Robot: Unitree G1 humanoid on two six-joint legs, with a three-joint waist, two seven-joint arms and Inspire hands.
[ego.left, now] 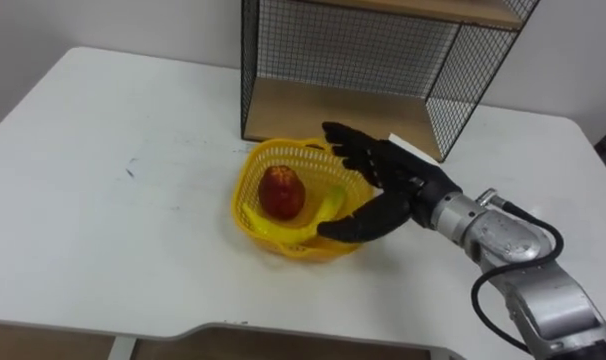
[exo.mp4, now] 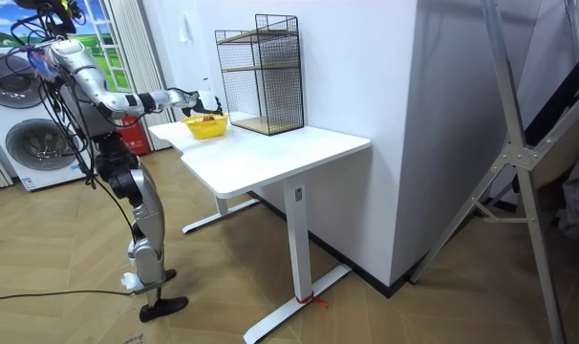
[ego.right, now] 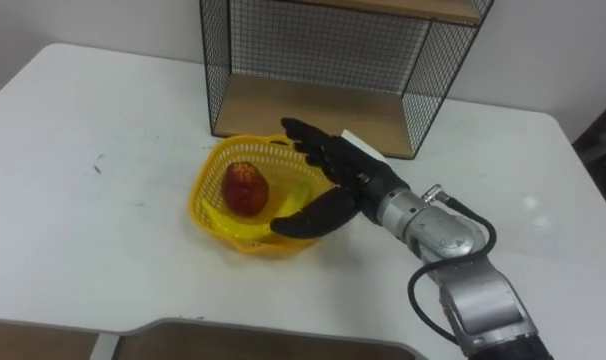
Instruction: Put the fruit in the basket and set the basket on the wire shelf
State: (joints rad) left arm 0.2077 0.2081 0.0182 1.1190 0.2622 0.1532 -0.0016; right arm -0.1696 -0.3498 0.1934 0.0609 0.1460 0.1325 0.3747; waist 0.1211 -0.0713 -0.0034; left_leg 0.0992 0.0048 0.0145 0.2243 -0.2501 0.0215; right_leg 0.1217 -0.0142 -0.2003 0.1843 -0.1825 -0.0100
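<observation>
A yellow plastic basket (ego.left: 245,215) stands on the white table (ego.left: 103,200), just in front of the wire shelf (ego.left: 313,110). Inside it lie a red apple (ego.left: 281,192) and a yellow banana (ego.left: 328,207). My right hand (ego.left: 395,188) is at the basket's right side. Its dark fingers stretch straight out over the far rim, and its thumb reaches along the near right wall. The hand is open around that side and I cannot tell whether it touches the rim. In the room view I stand at the table's front side with this arm held out to the basket (exo.mp4: 205,125).
The black wire shelf (ego.right: 303,100) has a wooden bottom board and a wooden upper board, both bare where they show. Its open front faces the basket. Bare tabletop spreads to the left and toward the front edge. In the room view, washing machines (exo.mp4: 27,143) stand behind me.
</observation>
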